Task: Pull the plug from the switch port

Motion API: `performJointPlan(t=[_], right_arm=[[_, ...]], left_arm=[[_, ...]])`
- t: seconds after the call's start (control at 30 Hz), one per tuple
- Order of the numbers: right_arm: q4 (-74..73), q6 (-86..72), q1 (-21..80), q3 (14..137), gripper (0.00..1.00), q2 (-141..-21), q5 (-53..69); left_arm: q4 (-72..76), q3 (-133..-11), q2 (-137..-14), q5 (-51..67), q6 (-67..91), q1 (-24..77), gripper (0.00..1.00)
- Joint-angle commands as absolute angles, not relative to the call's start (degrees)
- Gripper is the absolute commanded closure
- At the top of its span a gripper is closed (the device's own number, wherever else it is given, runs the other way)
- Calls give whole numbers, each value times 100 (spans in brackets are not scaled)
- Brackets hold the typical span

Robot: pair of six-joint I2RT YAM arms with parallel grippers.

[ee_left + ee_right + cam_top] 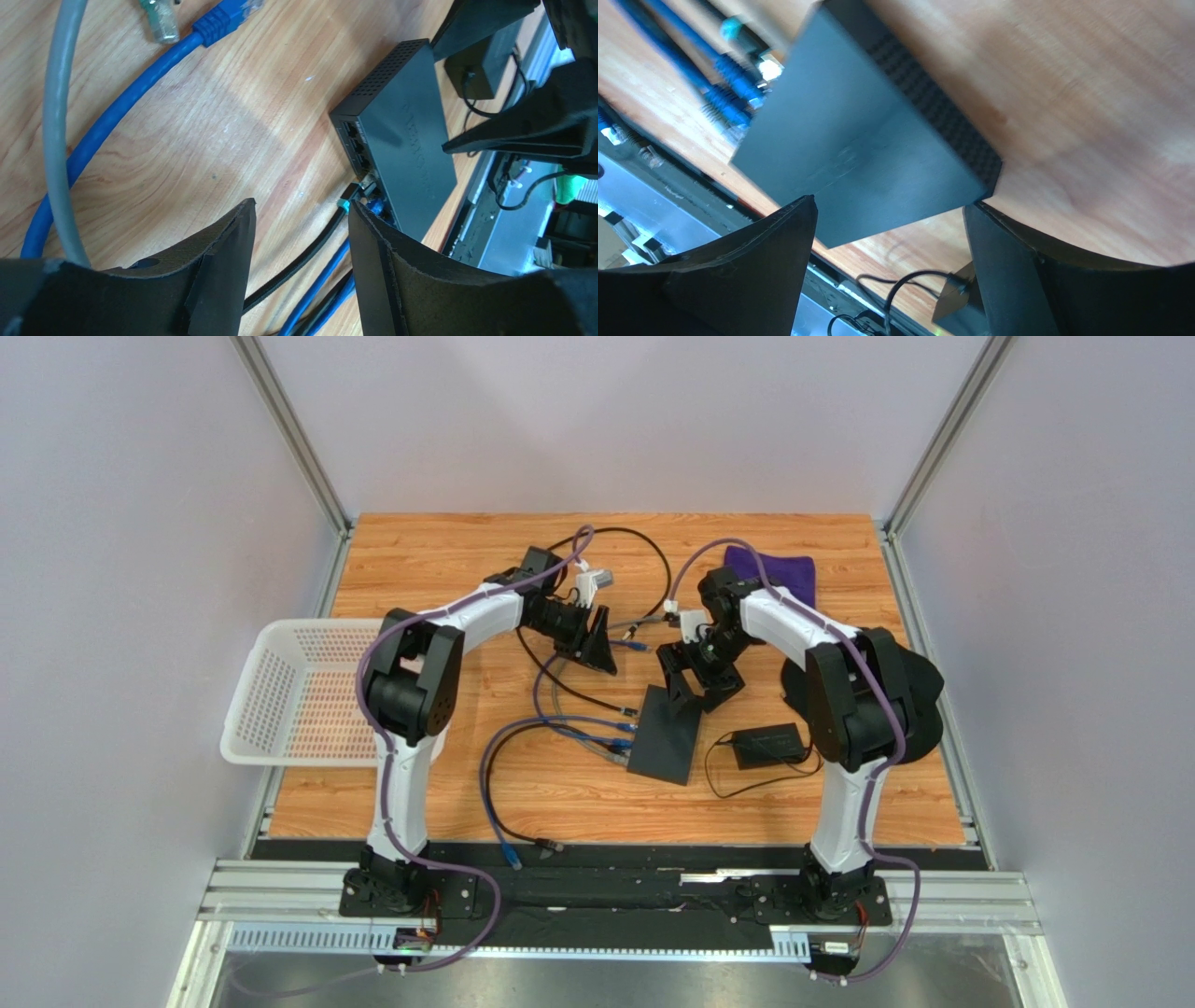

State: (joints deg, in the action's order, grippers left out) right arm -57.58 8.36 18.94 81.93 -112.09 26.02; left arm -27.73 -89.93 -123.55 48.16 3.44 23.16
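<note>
Lying flat about midway across the table, the switch has its socket edge turned leftward. Blue plugs sit seated at the near end of that edge, so I judge they can be reached from that side. Over the box's far end the right gripper hangs spread wide, pinching nothing; it looks placed to brace the box. Farther back, the left gripper is parted and empty, well apart from the plugs and aimed toward them.
</note>
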Motion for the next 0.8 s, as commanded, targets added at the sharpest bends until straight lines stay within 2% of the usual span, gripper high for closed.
performJointPlan(t=[0.0,0.13,0.4,0.53,0.63,0.67,0.73,0.77], right_arm=[[-5721,905,1968,8682,16,-11689,2566],[-5713,932,2161,9122,17,-11979,2706],[-5678,1230,2548,10072,18,-12164,3339],[-5669,1484,2672,10423,14,-11971,2866],[-5678,1643,2611,10512,16,-11524,2435],[-5678,1661,2567,10494,17,-11375,2426],[-5538,1670,2417,10381,31,-10830,2592],[-5433,1670,2373,10145,42,-10637,2671]], left_arm=[[-2944,-8886,-11919,4475,238,2320,39],[-2848,-8413,-11523,4237,228,2320,34],[-2601,-7849,-11004,4140,158,2294,35],[-2733,-7910,-11092,4183,158,2224,36],[-2672,-7831,-11109,4280,202,2215,36],[-2663,-7814,-11101,4332,202,2206,36],[-2628,-7761,-11092,4359,246,2206,37],[-2567,-7735,-11100,4403,263,2197,37]])
